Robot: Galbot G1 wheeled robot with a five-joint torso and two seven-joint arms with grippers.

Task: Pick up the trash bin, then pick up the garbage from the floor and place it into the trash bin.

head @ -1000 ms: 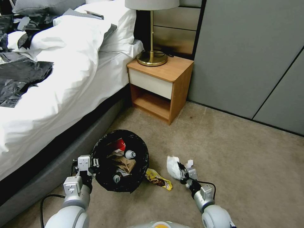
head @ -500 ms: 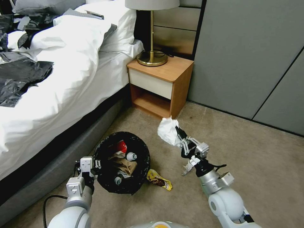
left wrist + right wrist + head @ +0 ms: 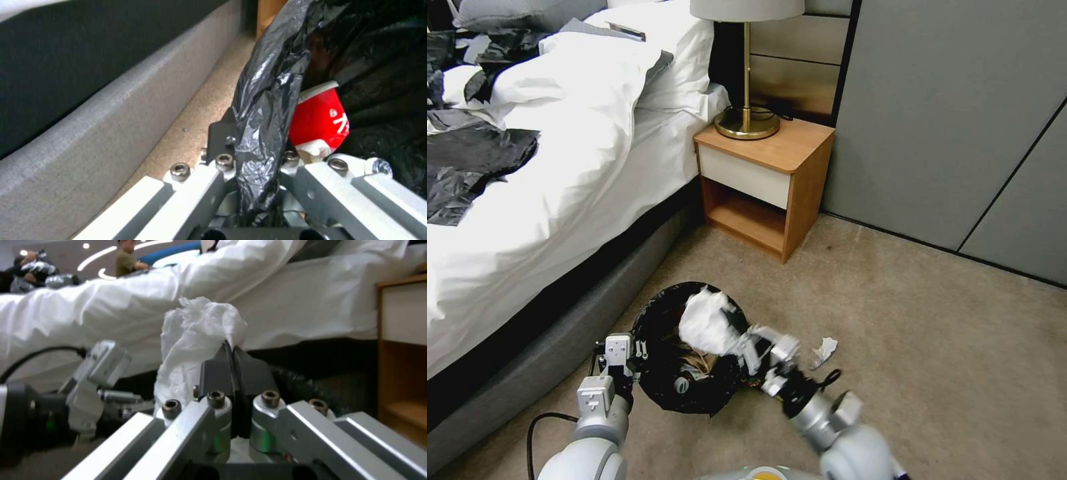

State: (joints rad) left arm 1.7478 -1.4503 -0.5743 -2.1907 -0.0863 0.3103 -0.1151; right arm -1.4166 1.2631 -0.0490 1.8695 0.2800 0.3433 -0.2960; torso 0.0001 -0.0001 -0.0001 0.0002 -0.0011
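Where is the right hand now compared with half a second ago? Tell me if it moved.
Yes. The right hand, shut on the white tissue, swung toward the robot's left, away from the nightstand, and is now over the trash bin.

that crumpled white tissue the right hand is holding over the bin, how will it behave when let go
The crumpled white tissue looks very light and floppy: it bulges loosely past the right hand pinching one edge. Probably it drifts rather than drops straight, so it may miss the black-lined round trash bin. It likely crushes easily and shouldn't roll.
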